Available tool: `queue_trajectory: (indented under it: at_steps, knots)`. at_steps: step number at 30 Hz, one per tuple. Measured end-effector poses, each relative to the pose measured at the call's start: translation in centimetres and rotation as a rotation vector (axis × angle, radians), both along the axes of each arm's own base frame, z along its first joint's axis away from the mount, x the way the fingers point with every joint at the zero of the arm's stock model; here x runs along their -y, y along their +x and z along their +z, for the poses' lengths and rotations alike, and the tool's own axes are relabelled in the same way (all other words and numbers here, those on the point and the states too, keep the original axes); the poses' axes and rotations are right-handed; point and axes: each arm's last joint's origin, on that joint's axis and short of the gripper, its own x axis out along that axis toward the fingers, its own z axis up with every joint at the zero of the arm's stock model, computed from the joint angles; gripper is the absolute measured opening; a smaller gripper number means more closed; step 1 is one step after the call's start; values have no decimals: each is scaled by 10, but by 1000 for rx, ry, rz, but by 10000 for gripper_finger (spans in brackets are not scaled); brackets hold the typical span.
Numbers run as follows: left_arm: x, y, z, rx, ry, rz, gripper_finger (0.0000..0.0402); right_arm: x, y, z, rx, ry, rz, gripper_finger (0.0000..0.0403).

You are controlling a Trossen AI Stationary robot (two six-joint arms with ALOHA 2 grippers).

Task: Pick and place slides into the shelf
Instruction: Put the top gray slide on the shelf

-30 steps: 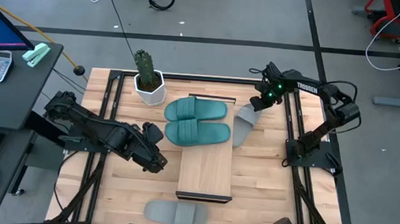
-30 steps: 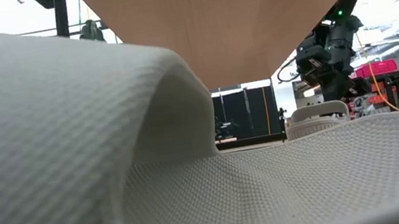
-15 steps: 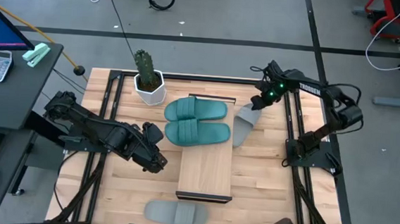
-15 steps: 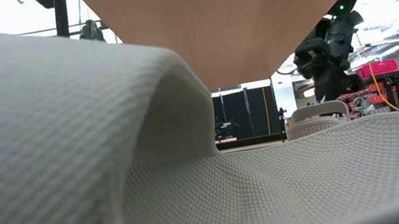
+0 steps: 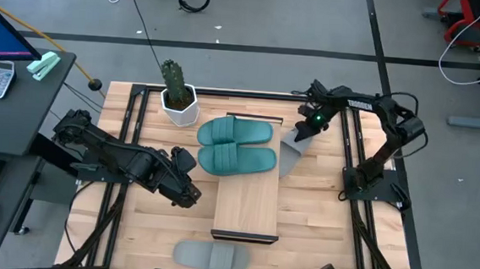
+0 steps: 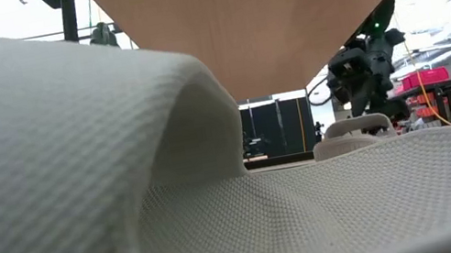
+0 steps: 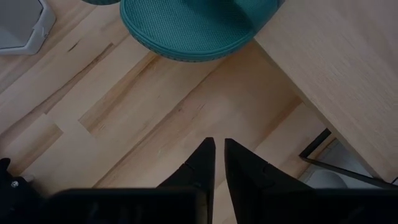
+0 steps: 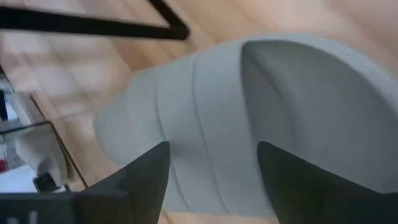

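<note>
Two teal slides (image 5: pixel 235 145) sit on the shelf (image 5: pixel 247 204). Right gripper (image 5: pixel 302 132), fingers spread wide, straddles a grey slide (image 5: pixel 290 153) beside the shelf. Second grey slide (image 5: pixel 211 255) lies at the bench's (image 5: pixel 318 229) near edge. Left gripper (image 7: pixel 219 151), nearly closed and empty, waits over the bench. Half done.

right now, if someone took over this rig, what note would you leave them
Right pincer: open, astride the strap end of the grey slide lying on the table beside the shelf's right edge; no grip yet.
Left pincer: shut, empty, waiting left of the shelf.
Done: both teal slides sit side by side on the shelf's far end.
Left: close on and shelve the right-hand grey slide, then fetch the second grey slide from the table's near edge. The shelf's near half is bare.
</note>
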Motion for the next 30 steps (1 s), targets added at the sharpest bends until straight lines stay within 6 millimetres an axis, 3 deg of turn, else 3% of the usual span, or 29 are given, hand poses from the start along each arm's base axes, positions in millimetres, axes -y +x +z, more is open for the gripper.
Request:
queue_trajectory:
  at_steps: [3,5,10,18,23,30]
  knots:
    - [0,0,0,0,0,0,37,-4,9,-8,-25,12,37,230]
    - [0,0,0,0,0,0,37,-7,13,-13,-47,2,61,195]
    - [0,0,0,0,0,0,40,-10,18,-13,-38,5,83,29]
    - [0,0,0,-3,4,-9,35,-10,2,28,-55,-153,-37,12]
    - [0,0,0,-2,13,-12,40,-15,-19,68,-95,-318,-164,13]
    - [-1,0,0,-4,32,-33,33,-29,-44,139,-130,-597,-395,11]
